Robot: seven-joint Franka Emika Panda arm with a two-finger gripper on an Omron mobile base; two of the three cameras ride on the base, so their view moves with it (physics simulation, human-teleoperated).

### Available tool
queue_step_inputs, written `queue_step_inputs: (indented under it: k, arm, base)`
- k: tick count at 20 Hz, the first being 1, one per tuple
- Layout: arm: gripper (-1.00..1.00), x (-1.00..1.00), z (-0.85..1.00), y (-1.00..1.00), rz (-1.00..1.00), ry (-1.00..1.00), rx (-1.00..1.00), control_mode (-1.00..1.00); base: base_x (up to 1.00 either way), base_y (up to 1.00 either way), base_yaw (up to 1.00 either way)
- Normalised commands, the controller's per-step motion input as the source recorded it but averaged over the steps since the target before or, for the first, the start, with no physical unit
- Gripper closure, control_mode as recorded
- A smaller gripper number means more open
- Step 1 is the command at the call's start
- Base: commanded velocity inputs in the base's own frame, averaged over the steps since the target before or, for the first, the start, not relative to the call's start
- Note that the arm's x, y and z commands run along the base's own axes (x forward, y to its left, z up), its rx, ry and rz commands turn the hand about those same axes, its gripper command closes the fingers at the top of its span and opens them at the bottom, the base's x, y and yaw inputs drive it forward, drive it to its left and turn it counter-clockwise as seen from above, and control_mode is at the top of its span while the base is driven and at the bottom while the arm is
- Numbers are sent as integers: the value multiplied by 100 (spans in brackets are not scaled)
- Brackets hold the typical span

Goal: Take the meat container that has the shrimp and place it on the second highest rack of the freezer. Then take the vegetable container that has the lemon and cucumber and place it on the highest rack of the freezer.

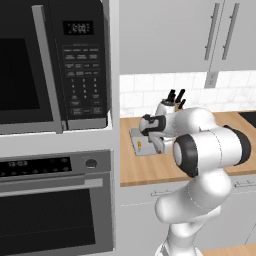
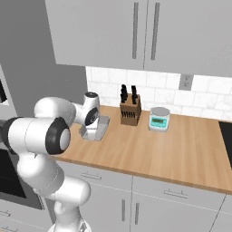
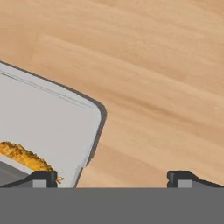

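Note:
The meat container (image 1: 135,136) (image 2: 103,123) is a light-grey open tray on the wooden counter, near the tall cabinet. In the hand view its rounded corner (image 3: 48,118) lies at the left, with the orange shrimp (image 3: 22,155) inside near the bottom edge. My gripper (image 3: 113,179) hangs close above that corner, pointing down and open wide. One fingertip (image 3: 43,178) is over the tray's inside; the other is over bare wood, so the tray's wall lies between them. From the base views the hand (image 1: 157,145) (image 2: 92,134) sits right over the tray and hides most of it.
A knife block (image 1: 170,105) (image 2: 130,112) stands just behind the tray, and a small kitchen scale (image 2: 159,118) is to its right. A microwave (image 1: 50,65) and black oven (image 1: 55,200) fill the cabinet at left. The counter (image 2: 172,145) runs on to the right, under wall cupboards.

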Motion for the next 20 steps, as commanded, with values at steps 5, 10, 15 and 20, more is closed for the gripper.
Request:
queue_step_inputs:
  k: [5,10,15,20]
  arm:
    - [-100,38,-26,0,0,0,0,-100]
    - [-100,36,-25,0,0,0,0,-100]
    - [100,11,-30,0,0,1,0,-100]
    - [100,0,-32,0,0,1,0,-100]
  base:
    - [0,0,0]
    - [0,0,0]
    - [0,0,0]
    - [0,0,0]
